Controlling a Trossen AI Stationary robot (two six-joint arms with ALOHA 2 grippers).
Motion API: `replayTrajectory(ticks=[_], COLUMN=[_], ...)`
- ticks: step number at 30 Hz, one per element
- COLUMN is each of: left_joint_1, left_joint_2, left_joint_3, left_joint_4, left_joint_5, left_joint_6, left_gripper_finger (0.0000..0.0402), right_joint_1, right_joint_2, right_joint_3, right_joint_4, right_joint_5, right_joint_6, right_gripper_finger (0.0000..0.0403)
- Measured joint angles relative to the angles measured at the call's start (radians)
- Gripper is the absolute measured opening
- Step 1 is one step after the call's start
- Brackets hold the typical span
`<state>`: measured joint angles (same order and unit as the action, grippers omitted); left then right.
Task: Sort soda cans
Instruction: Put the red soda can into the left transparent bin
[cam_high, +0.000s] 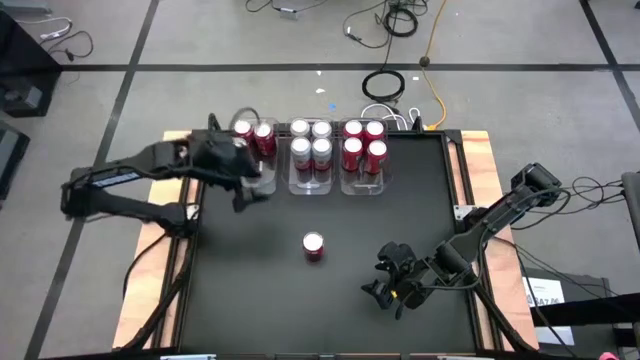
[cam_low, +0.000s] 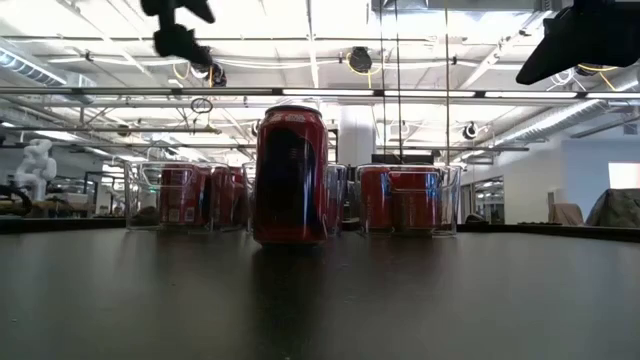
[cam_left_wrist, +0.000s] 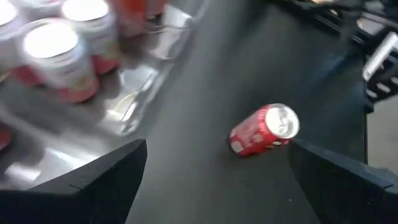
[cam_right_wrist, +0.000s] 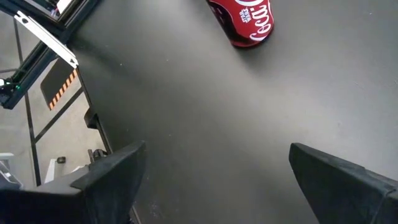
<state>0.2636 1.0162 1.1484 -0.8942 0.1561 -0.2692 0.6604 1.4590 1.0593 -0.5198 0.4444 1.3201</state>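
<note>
High view: three clear bins (cam_high: 365, 186) stand in a row at the far edge of the table (cam_high: 250, 300); the left bin holds red cans, the middle bin silver cans (cam_high: 311, 142), the right bin red cans; one lone red can (cam_high: 313, 246) stands upright mid-table, well apart from the bins; the left gripper (cam_high: 245, 190) hovers at the near end of the left bin; the right gripper (cam_high: 385, 287) waits near the table's right front.

Low view: the lone red can (cam_low: 290, 175) stands upright in front of the bins; both arms show only as dark shapes overhead.

Left wrist view: the left gripper's fingers (cam_left_wrist: 99, 180) stand wide apart and empty; the left bin's vacant near end lies just beside them; the loose can sits farther off.

Right wrist view: the right gripper's fingers (cam_right_wrist: 339, 180) stand wide apart, holding nothing, above bare table.

Step in hand, as judged: the last can remains unsorted; the next move calls for one gripper to straddle it, close, lift, and place it in the left bin's free space.
</note>
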Motion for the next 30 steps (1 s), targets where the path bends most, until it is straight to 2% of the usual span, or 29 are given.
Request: replayTrajectory(ticks=[5, 11, 19, 30], left_joint_1=[-0.188, -0.308, -0.38, -0.42], left_joint_2=[0.1, 0.25, 0.453, 0.614], left_joint_3=[0.0, 0.042, 0.16, 0.166], left_joint_4=[0.133, 0.202, 0.2, 0.204], left_joint_5=[-0.083, -0.11, -0.116, -0.131], left_joint_6=[0.013, 0.074, 0.178, 0.176], left_gripper_finger=[0.0398, 0.0398, 0.0398, 0.0398], right_joint_1=[0.001, 0.002, 0.003, 0.003], right_joint_2=[0.0, 0.0, 0.0, 0.0], right_joint_3=[0.0, 0.0, 0.0, 0.0], right_joint_4=[0.0, 0.0, -0.001, -0.001], right_joint_5=[0.0, 0.0, 0.0, 0.0], right_joint_6=[-0.004, -0.006, -0.03, -0.058], right_gripper_finger=[0.0386, 0.0386, 0.0386, 0.0386])
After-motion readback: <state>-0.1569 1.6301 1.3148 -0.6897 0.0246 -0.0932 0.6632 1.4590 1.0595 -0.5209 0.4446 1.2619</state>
